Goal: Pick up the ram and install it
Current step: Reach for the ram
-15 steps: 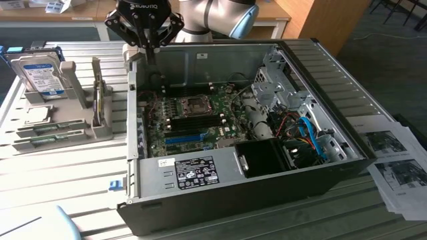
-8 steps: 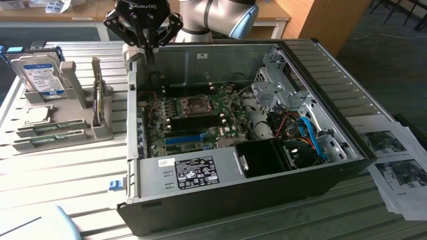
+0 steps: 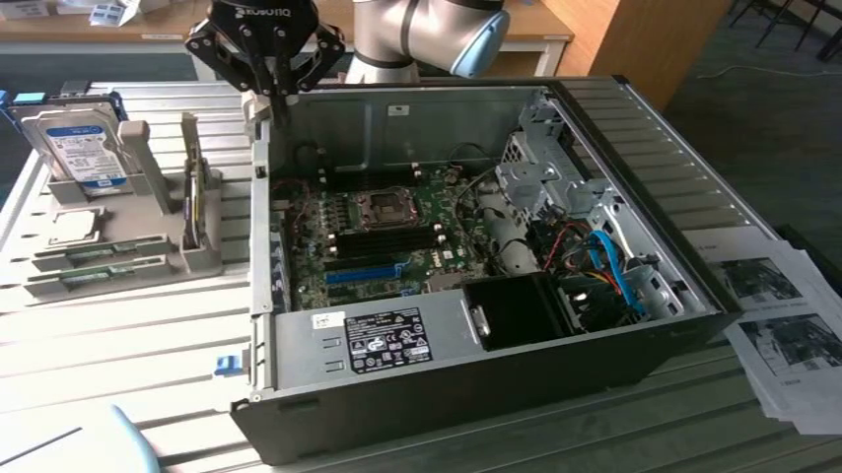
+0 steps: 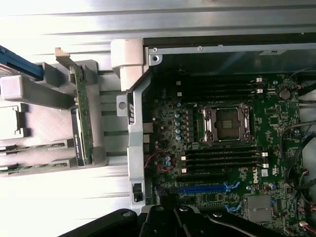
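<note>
Green ram (image 3: 195,202) stands on edge in gray holder (image 3: 148,175), just beside case (image 3: 394,128). I see claw (image 3: 272,91) closed & empty, above case rim nr holder, apart from ram.

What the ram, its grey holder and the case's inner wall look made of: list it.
Ram: thin green circuit board, likely fibreglass laminate, matte face.
Holder: uniform grey, matte, thick-walled, probably plastic.
Case wall: bare silvery sheet metal, dull sheen, folded edges.
</note>
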Motion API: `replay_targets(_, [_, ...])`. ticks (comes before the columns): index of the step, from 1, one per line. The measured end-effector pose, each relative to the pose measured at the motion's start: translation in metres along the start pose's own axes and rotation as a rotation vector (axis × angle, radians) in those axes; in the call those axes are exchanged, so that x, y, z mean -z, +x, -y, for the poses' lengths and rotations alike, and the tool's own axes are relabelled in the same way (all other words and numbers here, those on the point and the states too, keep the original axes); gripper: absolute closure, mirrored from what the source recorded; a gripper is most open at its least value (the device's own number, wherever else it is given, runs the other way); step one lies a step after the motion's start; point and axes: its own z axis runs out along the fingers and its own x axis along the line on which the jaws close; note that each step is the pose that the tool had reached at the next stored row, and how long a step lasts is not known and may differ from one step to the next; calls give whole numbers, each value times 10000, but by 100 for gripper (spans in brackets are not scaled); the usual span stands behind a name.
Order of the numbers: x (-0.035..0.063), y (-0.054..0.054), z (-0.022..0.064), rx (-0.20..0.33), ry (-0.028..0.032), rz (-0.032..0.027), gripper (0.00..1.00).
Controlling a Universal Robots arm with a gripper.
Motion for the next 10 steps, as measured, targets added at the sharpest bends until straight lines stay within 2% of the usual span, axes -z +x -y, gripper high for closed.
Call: replay_targets(10, [2,157,12,-1,-1,0,91])
